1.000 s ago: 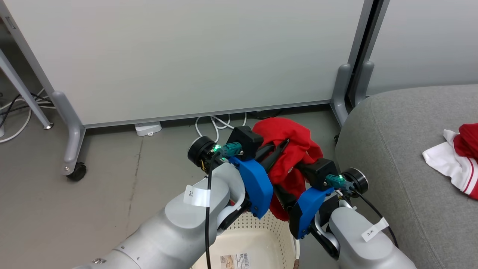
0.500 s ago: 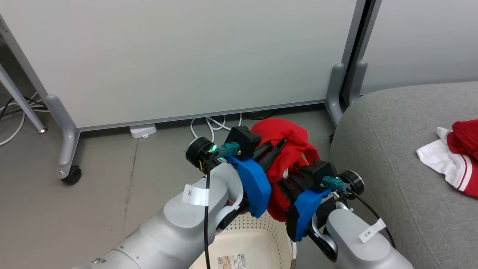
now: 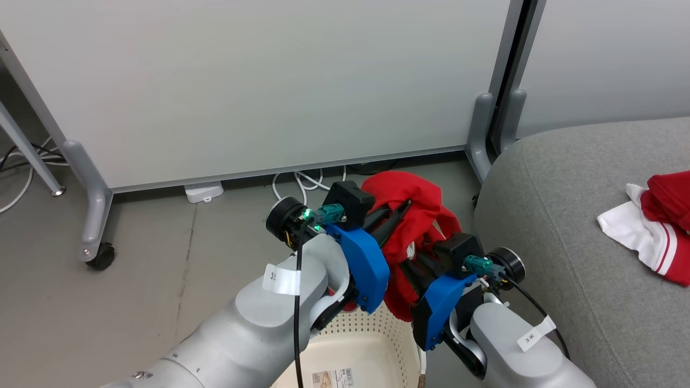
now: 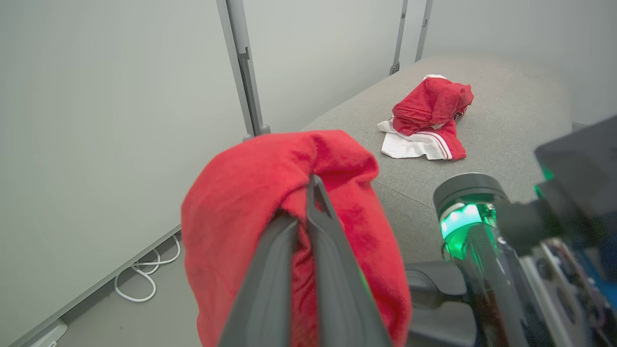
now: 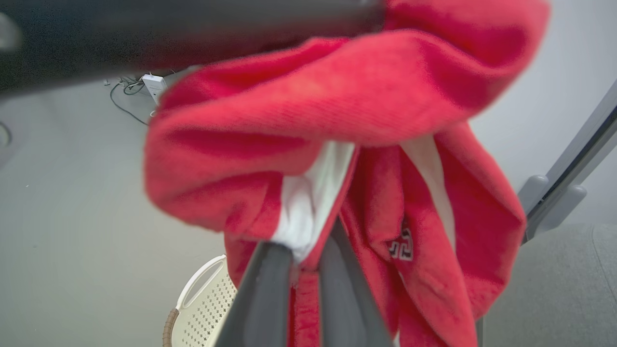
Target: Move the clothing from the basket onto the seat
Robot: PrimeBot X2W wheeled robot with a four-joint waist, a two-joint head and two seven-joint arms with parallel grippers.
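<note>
Partition panel [image 3: 269,81] stands behind and left of the seat [image 3: 566,215], with its grey post [image 3: 477,134] just beside the seat's left edge. Cables [image 3: 302,180] and white adapter [image 3: 204,191] lie on the floor further left of the seat. I count two garments, one basket, two grippers. Left gripper [image 4: 303,207] and right gripper [image 5: 303,241] are both clamped tight on the held garment [image 3: 415,199], which hangs left of the seat over the basket [image 3: 372,328] rim. Second garment [image 3: 647,237] lies on the seat.
</note>
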